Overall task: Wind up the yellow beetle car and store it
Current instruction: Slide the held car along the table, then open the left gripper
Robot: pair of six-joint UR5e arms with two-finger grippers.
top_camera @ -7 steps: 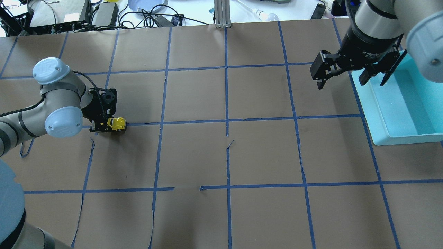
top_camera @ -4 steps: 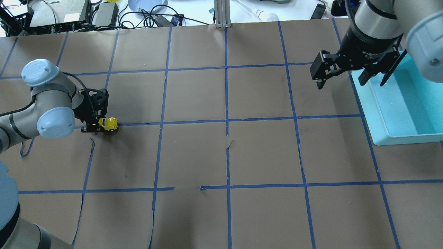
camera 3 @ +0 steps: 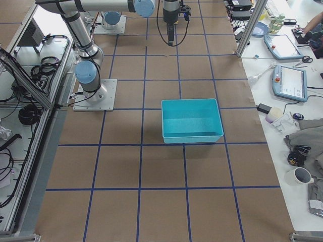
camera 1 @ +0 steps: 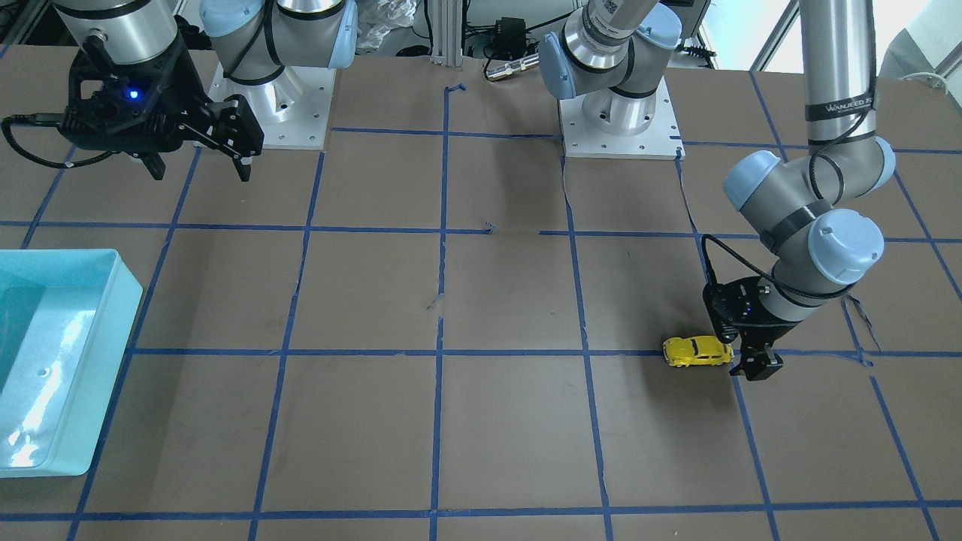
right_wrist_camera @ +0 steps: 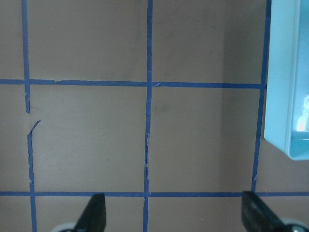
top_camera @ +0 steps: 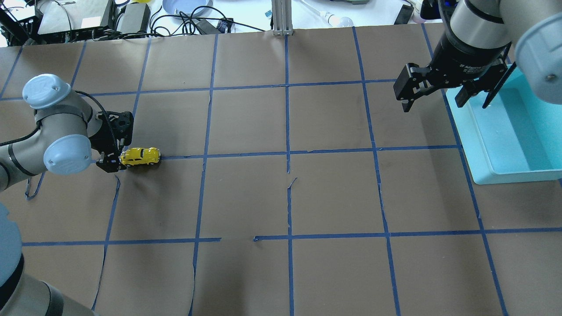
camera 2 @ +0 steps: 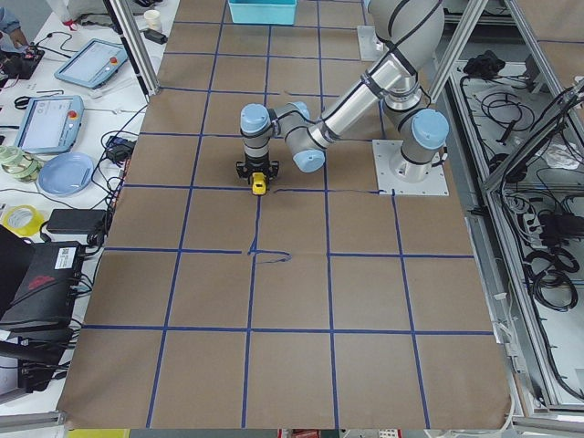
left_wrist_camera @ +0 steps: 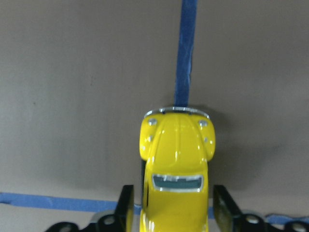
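Observation:
The yellow beetle car (top_camera: 141,156) stands on its wheels on a blue tape line at the table's left side, also in the front-facing view (camera 1: 697,351) and the exterior left view (camera 2: 259,184). My left gripper (top_camera: 114,157) is low at the car's rear. In the left wrist view the car (left_wrist_camera: 177,164) points away from me, and its rear lies between the fingers (left_wrist_camera: 126,205) with a small gap on each side. My right gripper (top_camera: 432,98) is open and empty, up in the air at the left edge of the teal bin (top_camera: 476,145).
The teal bin (camera 1: 113,315) stands at the table's right side and shows nothing inside; it is also in the right wrist view (right_wrist_camera: 287,72). Brown paper with a blue tape grid covers the table. Cables, a plate and devices lie beyond the far edge (top_camera: 189,13).
My left gripper pulled the car leftwards along the tape line, then let go. The car now sticks out further to the right of the fingers. The right arm has barely moved.

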